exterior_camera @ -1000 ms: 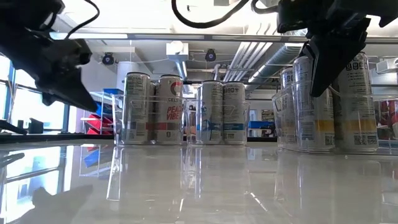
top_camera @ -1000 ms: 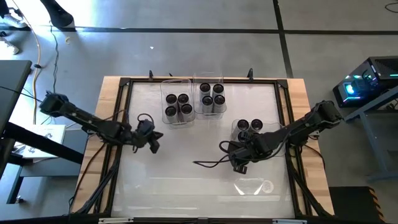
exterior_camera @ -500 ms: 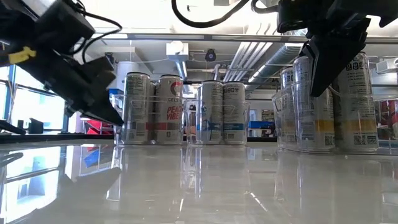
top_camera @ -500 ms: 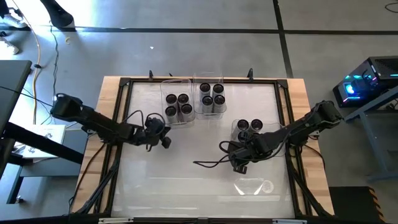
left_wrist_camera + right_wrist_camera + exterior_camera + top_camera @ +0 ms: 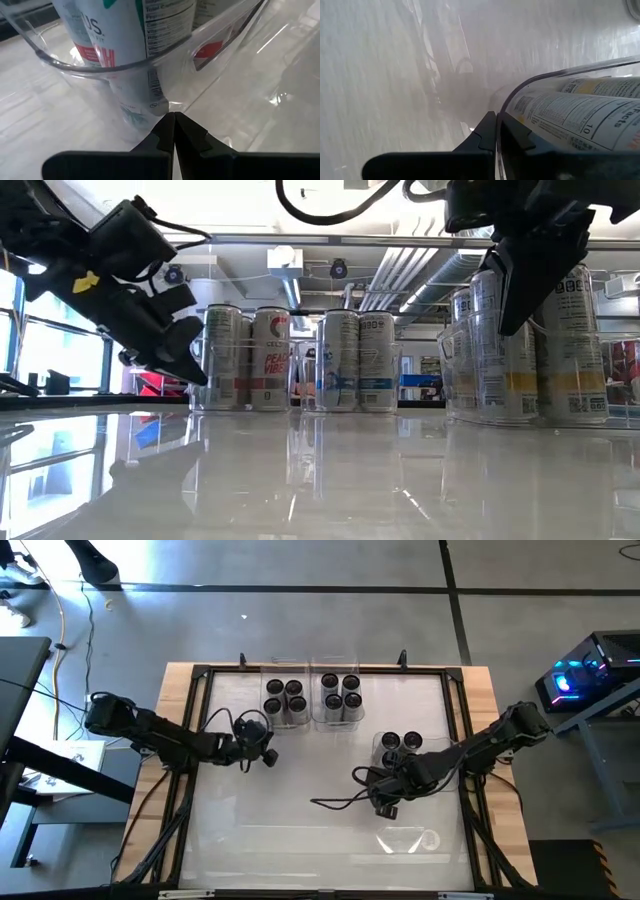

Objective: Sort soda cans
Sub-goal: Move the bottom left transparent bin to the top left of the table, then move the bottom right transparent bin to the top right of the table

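Since the earlier pictures the left hand [image 5: 268, 753] has travelled from about 9 o'clock on the surface [image 5: 300, 790] toward the centre, and the left tray [image 5: 284, 721], with its four cans, has shifted a little toward 12 o'clock. Now this hand is at the near corner of that clear tray, and in the left wrist view its two fingers [image 5: 170, 131] are pressed together, holding nothing, with their tips against the tray wall. The soda cans [image 5: 283, 700] stand upright in three groups: four in the left tray at about 11 o'clock, four in the middle tray [image 5: 341, 717] at about 12 o'clock, and the others in the right tray [image 5: 378, 748] at about 3 o'clock, partly hidden by the right arm. The right hand [image 5: 385, 808] is at the near side of this right tray; its fingers [image 5: 492, 132] are closed on the thin rim of the tray. The cans are probably light, stiff and smooth, and may dent or slip under a hard squeeze; a hold around the middle of the side seems safest. The trays look to slide easily on the glossy surface, so a push could tip the cans.
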Motion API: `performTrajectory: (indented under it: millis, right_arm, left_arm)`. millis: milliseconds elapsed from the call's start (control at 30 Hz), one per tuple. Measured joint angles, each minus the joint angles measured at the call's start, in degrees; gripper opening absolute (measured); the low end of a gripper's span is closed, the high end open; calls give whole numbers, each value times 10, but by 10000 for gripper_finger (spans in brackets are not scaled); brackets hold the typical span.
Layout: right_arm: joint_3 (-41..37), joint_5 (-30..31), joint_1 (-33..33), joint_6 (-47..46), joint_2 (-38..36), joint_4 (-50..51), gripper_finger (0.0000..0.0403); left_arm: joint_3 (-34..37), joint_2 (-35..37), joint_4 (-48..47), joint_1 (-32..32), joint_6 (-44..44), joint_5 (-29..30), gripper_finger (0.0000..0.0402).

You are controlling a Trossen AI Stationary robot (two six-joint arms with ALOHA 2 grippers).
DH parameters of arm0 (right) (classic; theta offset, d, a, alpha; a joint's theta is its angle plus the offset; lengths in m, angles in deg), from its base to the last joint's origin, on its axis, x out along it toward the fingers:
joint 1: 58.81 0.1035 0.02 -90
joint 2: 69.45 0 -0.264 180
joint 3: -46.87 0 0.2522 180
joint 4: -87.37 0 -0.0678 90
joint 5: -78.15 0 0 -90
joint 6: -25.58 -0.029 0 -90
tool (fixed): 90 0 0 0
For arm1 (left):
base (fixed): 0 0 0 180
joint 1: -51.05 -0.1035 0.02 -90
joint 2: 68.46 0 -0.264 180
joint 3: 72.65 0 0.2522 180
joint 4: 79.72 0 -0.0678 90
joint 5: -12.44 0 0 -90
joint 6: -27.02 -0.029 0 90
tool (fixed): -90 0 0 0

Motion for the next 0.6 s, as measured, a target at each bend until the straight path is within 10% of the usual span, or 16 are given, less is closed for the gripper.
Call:
performTrajectory:
  millis: [600]
  right_arm:
    - [0,-52,26,224,0,-81,2]
  left_arm:
    - [0,50,-30,140,51,-51,0]
